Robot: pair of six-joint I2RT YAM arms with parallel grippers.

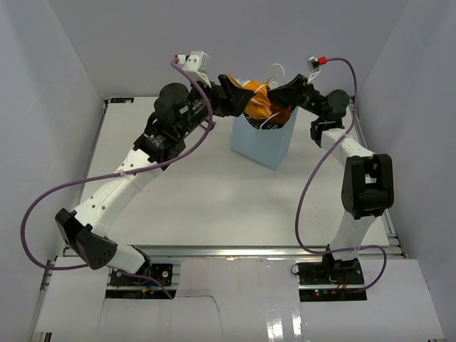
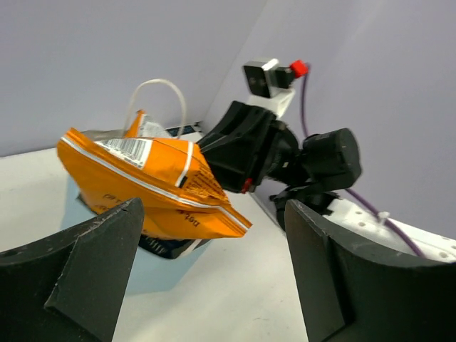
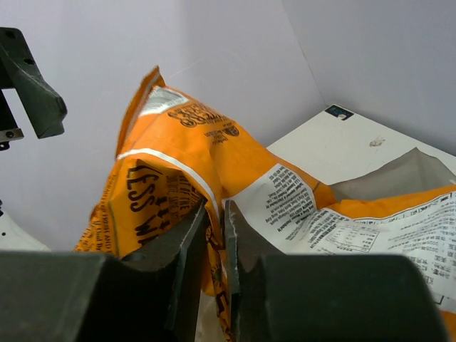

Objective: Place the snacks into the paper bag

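Observation:
The large orange bag (image 1: 258, 102) hangs over the mouth of the light-blue paper bag (image 1: 265, 140), partly inside it. My right gripper (image 1: 283, 93) is shut on the orange bag (image 3: 171, 178), pinching its crinkled side between the fingers. My left gripper (image 1: 229, 89) is open and empty just left of the orange bag (image 2: 149, 185); its fingers (image 2: 85, 263) stand wide apart. A white cord handle (image 2: 157, 89) rises behind the orange bag. A dark packet edge (image 2: 167, 246) shows under the orange bag at the paper bag's rim. The other snacks are hidden.
The white table (image 1: 206, 192) lies under both arms, enclosed by grey walls (image 1: 43, 107) at left, back and right. The right arm (image 2: 285, 153) shows in the left wrist view behind the orange bag. Purple cables (image 1: 43, 206) loop off both arms.

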